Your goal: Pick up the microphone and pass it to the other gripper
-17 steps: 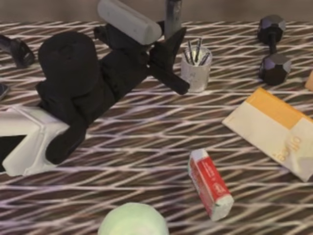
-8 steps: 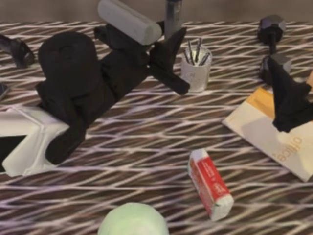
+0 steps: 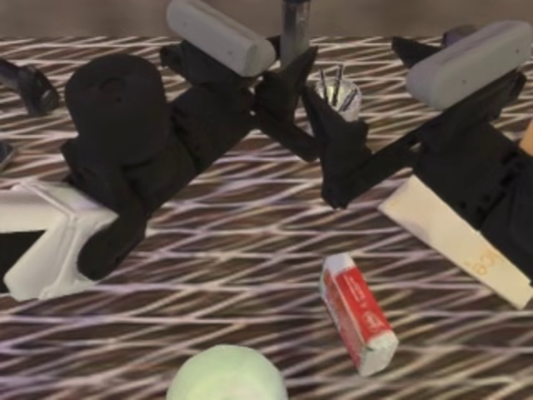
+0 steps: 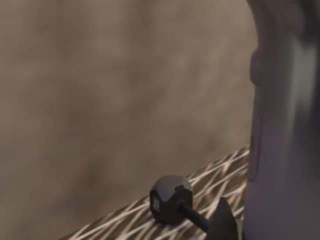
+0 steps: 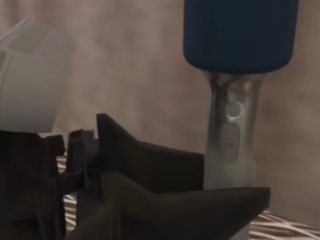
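My left gripper is shut on the microphone and holds it upright at the back of the table. Its grey handle runs off the top view's edge. The right wrist view shows the dark-blue head above the handle, with the left gripper's fingers beside the handle. In the left wrist view the handle fills one side. My right gripper stands open just right of the left gripper, close to the microphone but apart from it.
A silver cup of metal sticks stands partly behind the right gripper. The red-and-white box lies front centre, a white-and-yellow box under the right arm, a pale-green round thing at the front edge. The black dumbbell lies back right.
My right arm has swung in from the right edge to just beside the left gripper, covering the dumbbell and much of the white-and-yellow box. The left arm and microphone have stayed still.
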Robot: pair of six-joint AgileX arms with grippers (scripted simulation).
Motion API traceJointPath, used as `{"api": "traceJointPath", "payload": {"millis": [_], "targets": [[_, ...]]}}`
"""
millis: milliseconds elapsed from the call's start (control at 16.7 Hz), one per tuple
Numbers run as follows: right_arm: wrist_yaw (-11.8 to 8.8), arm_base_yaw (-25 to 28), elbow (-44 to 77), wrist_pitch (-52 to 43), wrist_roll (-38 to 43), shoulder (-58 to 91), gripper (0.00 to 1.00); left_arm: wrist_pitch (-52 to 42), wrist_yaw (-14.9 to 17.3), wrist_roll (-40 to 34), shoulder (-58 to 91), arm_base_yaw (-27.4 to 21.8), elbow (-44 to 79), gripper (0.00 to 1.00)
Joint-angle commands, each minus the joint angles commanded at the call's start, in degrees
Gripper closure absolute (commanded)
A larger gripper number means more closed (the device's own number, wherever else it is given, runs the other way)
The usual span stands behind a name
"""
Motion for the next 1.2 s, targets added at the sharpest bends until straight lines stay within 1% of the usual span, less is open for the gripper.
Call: {"api": "traceJointPath", "payload": {"millis": [420,660,900,1020,1200], "targets": [[-0.11,0.11,0.91,0.34,0.01,1.37,0.00,0.00,0.00,0.00,0.00,0.00,0.00,1.00],[-0.73,-0.59,8.41,1.85,0.05,10.21,0.00,0.00,0.00,0.00,0.00,0.00,0.00,1.00],[-1.85,-1.88,17.23,3.29,0.10,20.88,0.00,0.00,0.00,0.00,0.00,0.00,0.00,1.00],[-2.22,-2.28,19.64,3.62,0.10,23.38,0.00,0.00,0.00,0.00,0.00,0.00,0.00,1.00],[-2.27,-2.34,19.95,3.66,0.10,23.71,0.00,0.00,0.00,0.00,0.00,0.00,0.00,1.00]]}}
